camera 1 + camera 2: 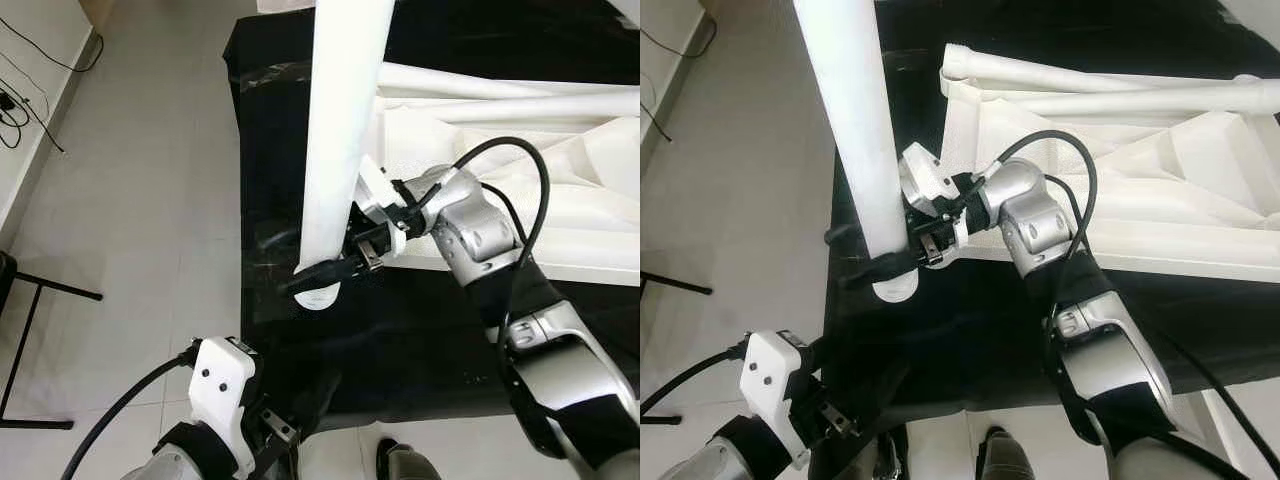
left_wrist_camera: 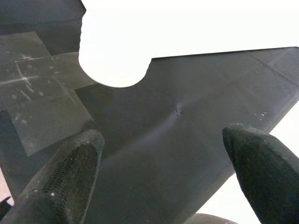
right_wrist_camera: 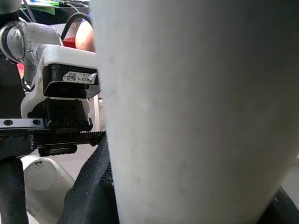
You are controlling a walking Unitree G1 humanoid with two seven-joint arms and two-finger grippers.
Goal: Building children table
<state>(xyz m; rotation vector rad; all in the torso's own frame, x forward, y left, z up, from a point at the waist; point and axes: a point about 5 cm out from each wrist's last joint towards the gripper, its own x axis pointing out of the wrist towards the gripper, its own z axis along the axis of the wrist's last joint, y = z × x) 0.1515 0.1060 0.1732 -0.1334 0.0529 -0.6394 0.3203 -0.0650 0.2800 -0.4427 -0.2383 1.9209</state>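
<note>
A long white table leg (image 1: 340,130) stands nearly upright, its round lower end (image 1: 320,297) held above the black mat (image 1: 400,330). My right gripper (image 1: 318,272) is shut on this leg just above that end, black fingers (image 1: 872,268) wrapped around it. The right wrist view has the leg (image 3: 196,112) right against the camera. The upturned white table top (image 1: 520,180), with other legs lying along it, rests on the mat just behind my right arm. My left gripper (image 2: 163,172) hangs open and holds nothing, low over the mat's near left part, with the leg's end (image 2: 112,70) ahead of it.
Pale tiled floor (image 1: 150,200) lies to the left of the mat. A black metal stand (image 1: 30,330) sits at the far left, and cables (image 1: 30,100) run along the wall. A grey foot (image 1: 400,462) is at the mat's near edge.
</note>
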